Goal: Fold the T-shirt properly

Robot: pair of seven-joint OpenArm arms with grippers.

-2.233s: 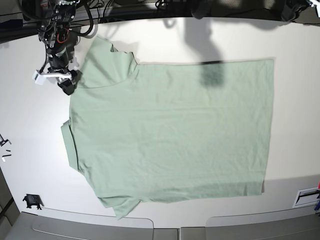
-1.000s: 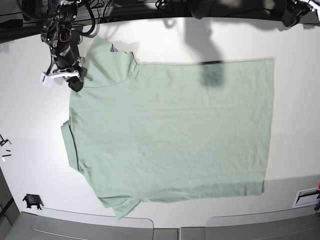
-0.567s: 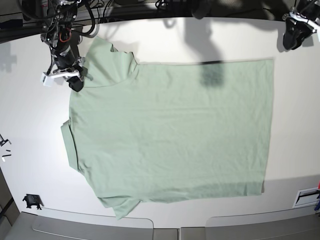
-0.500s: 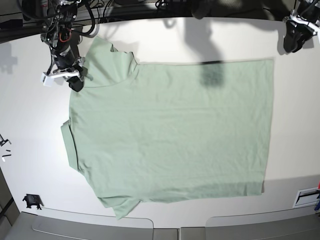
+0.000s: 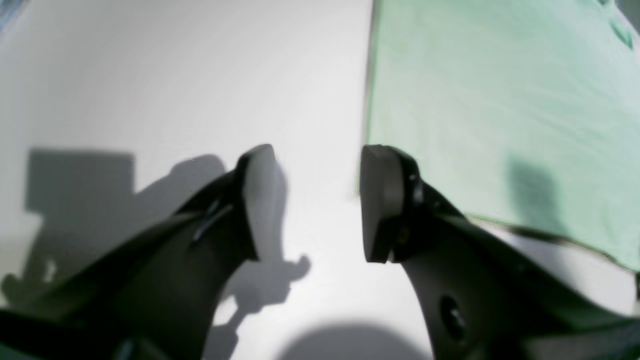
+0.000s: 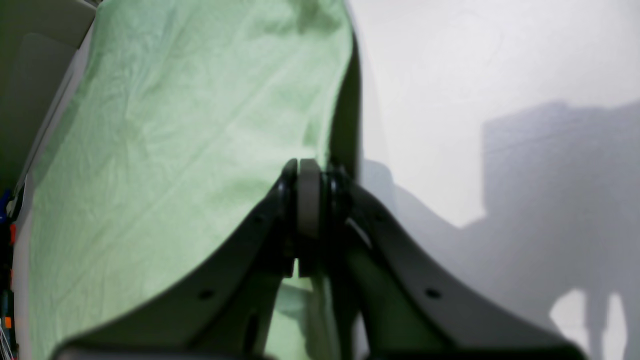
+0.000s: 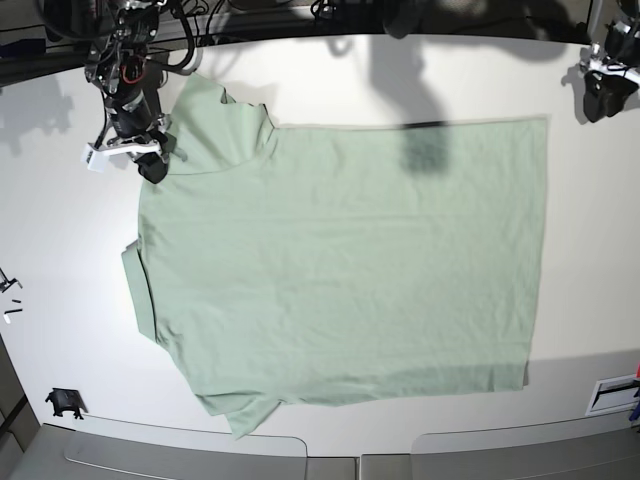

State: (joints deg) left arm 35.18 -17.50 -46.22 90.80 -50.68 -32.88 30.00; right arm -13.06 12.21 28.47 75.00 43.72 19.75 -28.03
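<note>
In the left wrist view, our left gripper (image 5: pixel 315 200) has its fingers apart over bare table (image 5: pixel 175 75), just beside the T-shirt (image 5: pixel 500 100) hem. In the right wrist view, our right gripper (image 6: pixel 307 195) is pinched together at the sleeve edge. From the base view, the T-shirt lies flat mid-table, with open margins all round.

Shirts: one, the shirt (image 7: pixel 340 260), the only cloth on view.
Sleeves: two showing, one at each of its left corners in the base view.
Grippers: two, the left gripper (image 7: pixel 603 98) and the right gripper (image 7: pixel 150 160).
Tables: one, the table (image 7: pixel 60 260).
Small dark clips: one, the clip (image 7: pixel 65 404), near the front edge.
</note>
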